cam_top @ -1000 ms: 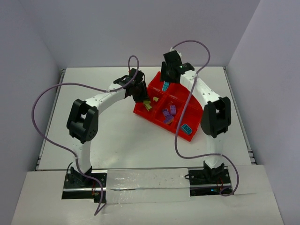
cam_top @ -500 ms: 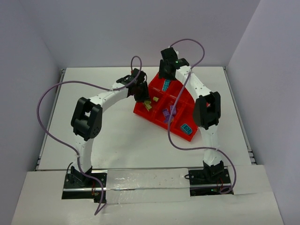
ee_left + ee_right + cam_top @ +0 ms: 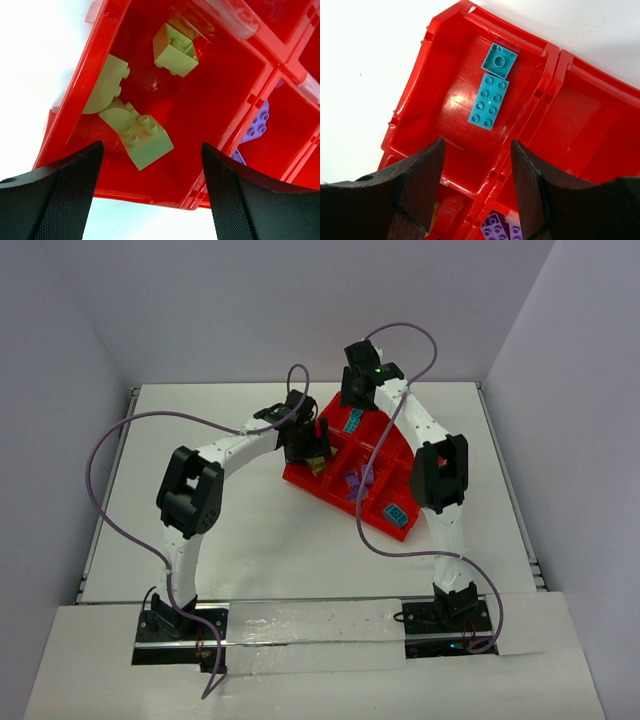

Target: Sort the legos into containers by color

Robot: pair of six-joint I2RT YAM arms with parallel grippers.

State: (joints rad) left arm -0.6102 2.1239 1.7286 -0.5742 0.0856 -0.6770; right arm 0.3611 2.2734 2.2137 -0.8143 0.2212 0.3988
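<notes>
Left fingers (image 3: 60,200) and right fingers (image 3: 415,185) gape empty above the red tray (image 3: 445,125)'s low walls.

You are working in a robotics lab test cell, not a home or a shop. Plain white walls (image 3: 300,310) close in a bare white table (image 3: 250,540) on three sides, like a purpose-built enclosure. Two white-and-black arms, the left arm (image 3: 215,452) and the right arm (image 3: 425,435), are bolted side by side to black base plates (image 3: 175,625) at the near edge. Loose purple cables (image 3: 150,416) loop from them in the open. The only prop you have is one red tray (image 3: 325,487) of small plastic bricks, set out as a test piece.
</notes>
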